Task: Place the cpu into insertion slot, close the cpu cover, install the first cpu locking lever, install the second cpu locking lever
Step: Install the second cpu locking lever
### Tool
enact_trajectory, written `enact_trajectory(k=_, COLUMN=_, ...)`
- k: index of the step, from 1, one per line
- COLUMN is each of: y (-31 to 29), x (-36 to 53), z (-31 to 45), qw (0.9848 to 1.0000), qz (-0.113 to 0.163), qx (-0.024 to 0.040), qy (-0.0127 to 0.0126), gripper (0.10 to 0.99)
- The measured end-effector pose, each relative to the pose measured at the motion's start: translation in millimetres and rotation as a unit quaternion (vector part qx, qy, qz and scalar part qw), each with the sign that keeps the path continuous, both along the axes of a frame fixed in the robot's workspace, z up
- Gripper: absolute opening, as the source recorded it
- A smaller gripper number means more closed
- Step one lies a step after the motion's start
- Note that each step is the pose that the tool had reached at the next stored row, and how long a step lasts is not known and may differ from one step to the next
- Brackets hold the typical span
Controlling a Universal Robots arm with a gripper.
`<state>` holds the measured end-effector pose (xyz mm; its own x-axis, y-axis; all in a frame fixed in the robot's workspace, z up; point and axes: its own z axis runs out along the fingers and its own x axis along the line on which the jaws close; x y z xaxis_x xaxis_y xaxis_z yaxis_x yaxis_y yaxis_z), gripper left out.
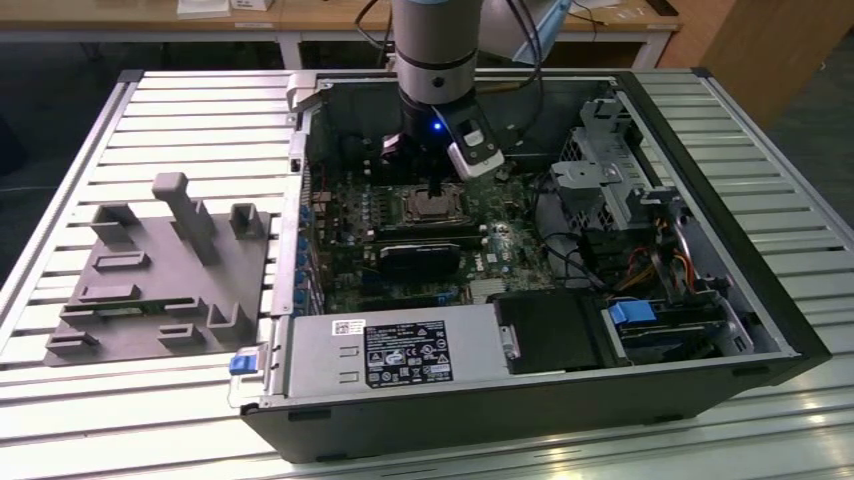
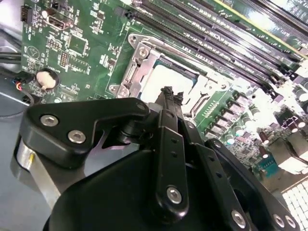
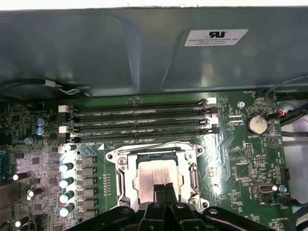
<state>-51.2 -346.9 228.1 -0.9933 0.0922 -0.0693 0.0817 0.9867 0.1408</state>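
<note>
Inside an open PC case w/ its side panel off, the arm's gripper (image 3: 163, 188) hangs just above the insertion slot (image 3: 155, 174), jaws closed together w/ nothing between them, tips over the cpu (image 3: 151, 175) in both wrist views. The cpu, a flat square chip w/ a pale matte metal top, lies seated in the slot; the cpu cover (image 2: 144, 57), a thin stamped silvery frame w/ a big square window, appears folded down around it. Judged step: cover closed or being pressed flat, levers next – that calls for a fine hook-and-push on thin springy wire rods, hard to pick out here. Green glossy motherboard (image 1: 400, 250) surrounds the socket; four long black memory slots (image 3: 142, 120) run just beside it. Case sits on a ribbed metal tabletop (image 1: 160, 110), near a grey moulded fixture tray (image 1: 160, 270)
</note>
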Motion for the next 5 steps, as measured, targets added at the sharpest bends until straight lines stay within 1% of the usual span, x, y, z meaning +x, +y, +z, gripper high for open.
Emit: enact_trajectory(k=5, y=0.0, x=0.0, z=0.1, qw=1.0000, qz=0.000, qx=-0.0002, qy=0.0001, gripper=0.102)
